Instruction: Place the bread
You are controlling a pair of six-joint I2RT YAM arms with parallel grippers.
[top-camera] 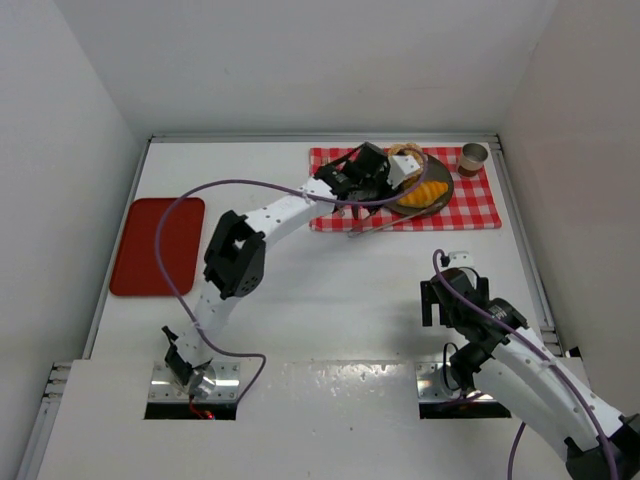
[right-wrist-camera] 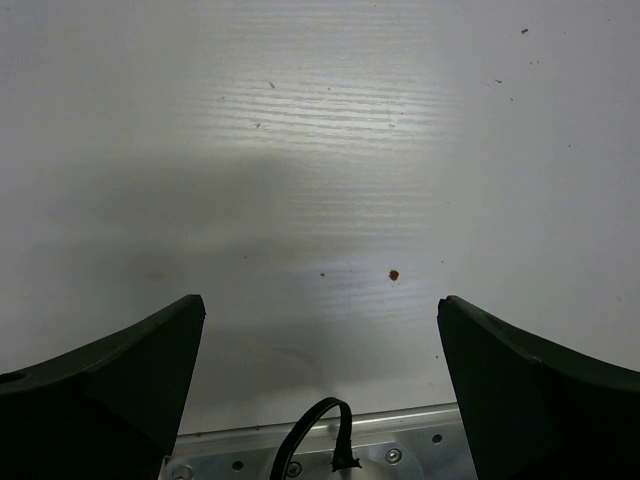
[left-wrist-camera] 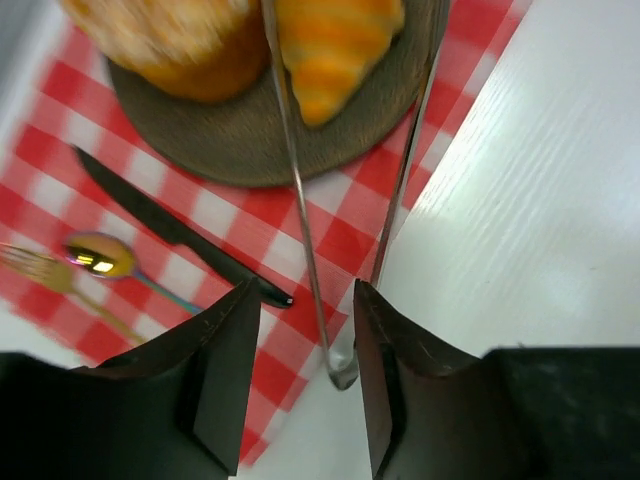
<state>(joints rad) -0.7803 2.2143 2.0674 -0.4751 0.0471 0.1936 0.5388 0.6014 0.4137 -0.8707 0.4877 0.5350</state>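
The bread lies on a dark round plate (top-camera: 447,183) (left-wrist-camera: 230,140) on a red checked cloth (top-camera: 470,207): a round bun (top-camera: 405,152) (left-wrist-camera: 180,45) and, beside it, a striped orange croissant (top-camera: 422,192) (left-wrist-camera: 335,50). Metal tongs (top-camera: 375,227) (left-wrist-camera: 300,200) lie with their two arms spread either side of the croissant. Their hinge end rests at the cloth's edge, between my left gripper's fingers. The left gripper (top-camera: 385,172) (left-wrist-camera: 305,290) hovers over the cloth with its jaws apart and nothing clamped. My right gripper (top-camera: 455,290) (right-wrist-camera: 320,310) is open over bare table at the near right.
A black knife (left-wrist-camera: 170,225), an iridescent spoon (left-wrist-camera: 100,257) and a gold fork (left-wrist-camera: 40,270) lie on the cloth left of the plate. A small cup (top-camera: 473,157) stands at the cloth's far right corner. A red tray (top-camera: 157,245) sits at the table's left side.
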